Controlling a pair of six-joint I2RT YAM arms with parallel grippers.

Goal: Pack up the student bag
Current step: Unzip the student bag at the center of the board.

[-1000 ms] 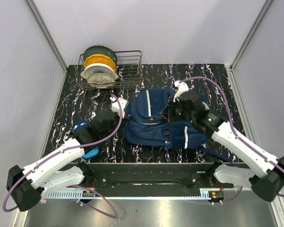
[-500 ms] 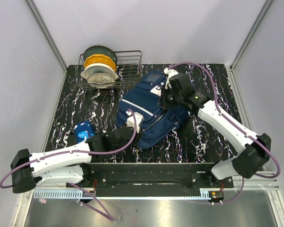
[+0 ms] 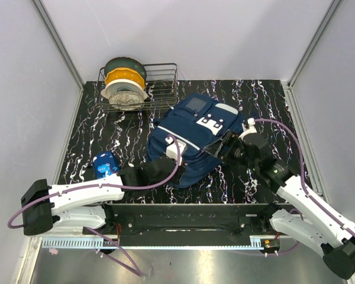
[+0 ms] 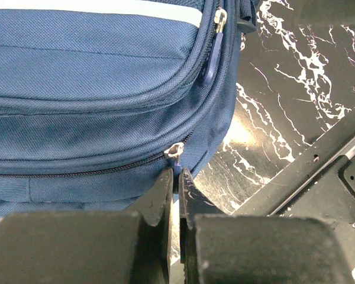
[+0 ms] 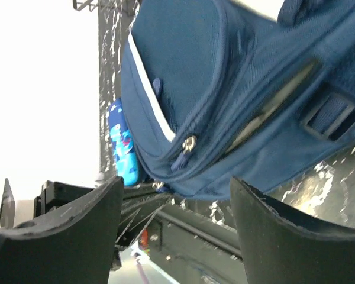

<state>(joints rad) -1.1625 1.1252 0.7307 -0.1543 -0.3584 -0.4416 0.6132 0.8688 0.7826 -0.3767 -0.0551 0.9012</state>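
The student bag, navy with white patches and a grey square panel, lies in the middle of the table. My left gripper is at its near edge. In the left wrist view this gripper is shut on the blue pull of a zipper whose metal slider sits on the bag. My right gripper is at the bag's right side. Its jaws stand wide open with nothing between them, just short of the bag.
A bright blue patterned case lies left of the bag, also visible as the case past the bag's corner. A wire dish rack with plates and bowls stands at the back left. A black rail runs along the table's near edge.
The bag has been turned and now lies with its front patches up. My right gripper has opened, let go of the bag and drawn back toward the near right. The left stays shut.
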